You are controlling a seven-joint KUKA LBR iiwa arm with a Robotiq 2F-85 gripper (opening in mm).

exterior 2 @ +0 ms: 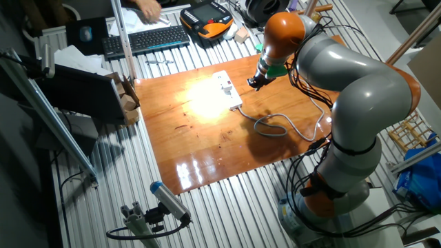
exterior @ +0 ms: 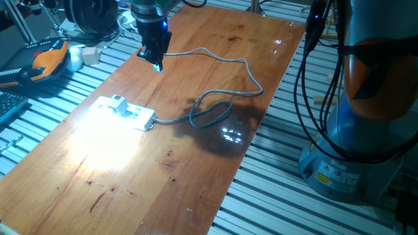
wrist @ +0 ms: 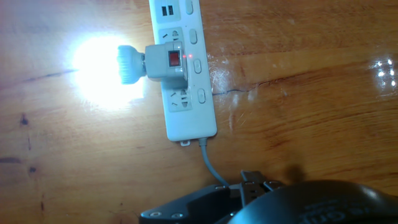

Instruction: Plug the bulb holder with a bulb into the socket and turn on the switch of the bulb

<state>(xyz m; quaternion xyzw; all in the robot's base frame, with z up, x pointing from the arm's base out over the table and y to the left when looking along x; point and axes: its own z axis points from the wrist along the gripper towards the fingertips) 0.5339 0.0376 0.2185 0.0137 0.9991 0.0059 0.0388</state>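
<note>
The socket point(wrist: 186, 68) is a long white power strip lying on the wooden table point(exterior: 130, 176). The bulb holder point(wrist: 168, 62) is plugged into one of its middle outlets, its red switch point(wrist: 175, 59) glowing. The bulb point(wrist: 109, 65) points sideways off the strip and shines brightly, washing out the wood around it. My gripper point(exterior: 157, 65) hangs above the table, beyond the strip point(exterior: 127, 112) and well apart from it, shut with nothing in it. From the other side, the gripper point(exterior 2: 256, 83) hovers just right of the strip point(exterior 2: 226, 88). Only the gripper's dark body point(wrist: 267, 202) shows in the hand view.
The strip's grey cable point(exterior: 212, 111) loops across the middle of the table and runs off toward the back. The arm's base point(exterior: 353, 130) stands right of the table. An orange pendant point(exterior 2: 207, 17) and a keyboard point(exterior 2: 148, 38) lie beyond the table's edge.
</note>
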